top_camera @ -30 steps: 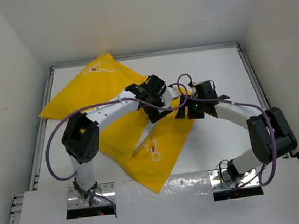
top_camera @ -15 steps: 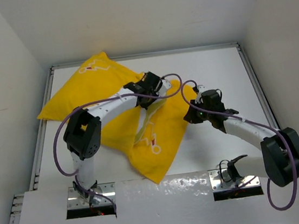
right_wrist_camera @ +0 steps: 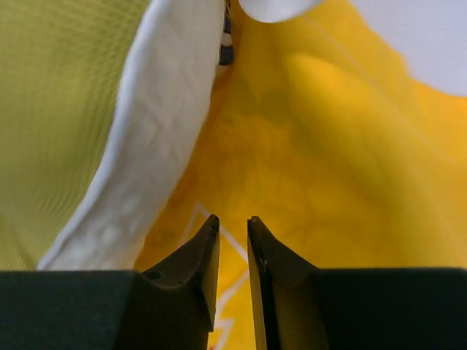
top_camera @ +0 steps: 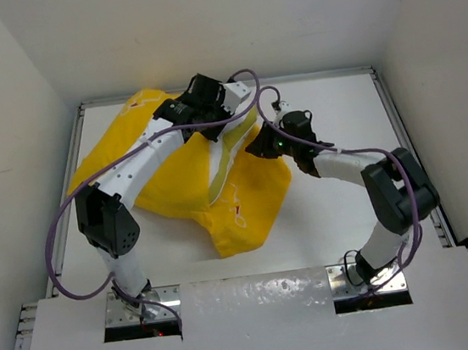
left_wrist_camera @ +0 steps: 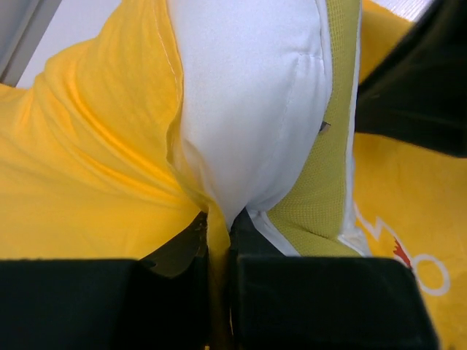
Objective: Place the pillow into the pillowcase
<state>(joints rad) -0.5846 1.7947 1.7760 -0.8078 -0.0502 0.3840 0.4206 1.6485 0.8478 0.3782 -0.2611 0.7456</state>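
1. I cannot make out the pillow, only the pillowcase (top_camera: 176, 186). In the top view a pale strip of it shows near the middle of the frame. The yellow bundle lies on the worktop (top_camera: 341, 213), from the upper left to the middle.
2. The pillow is likely soft and squashy. I think it will bend and bulge when pushed, not slide in like a board. It is likely light, but it may be big, so it may bunch up at the opening.
3. The pillowcase is thin and floppy. It will likely fold, sag and fall shut if nothing holds its mouth open.
4. The left gripper (left_wrist_camera: 219, 233) is in the upper middle of the top view. It is pressed together, pinching the yellow edge of the pillowcase right where the white part begins.
5. The right gripper (right_wrist_camera: 232, 237) is just right of the middle in the top view, at the cloth's right side. Its fingers are close, with a thin slit between them. No cloth is caught there.
6. The best hold on the pillowcase looks like its hem, on both sides of the mouth, pulled apart.
7. The best hold on the pillow is likely a corner, not the puffy middle.
8. If pillow and cloth get pinched together, they may just drag along as one.
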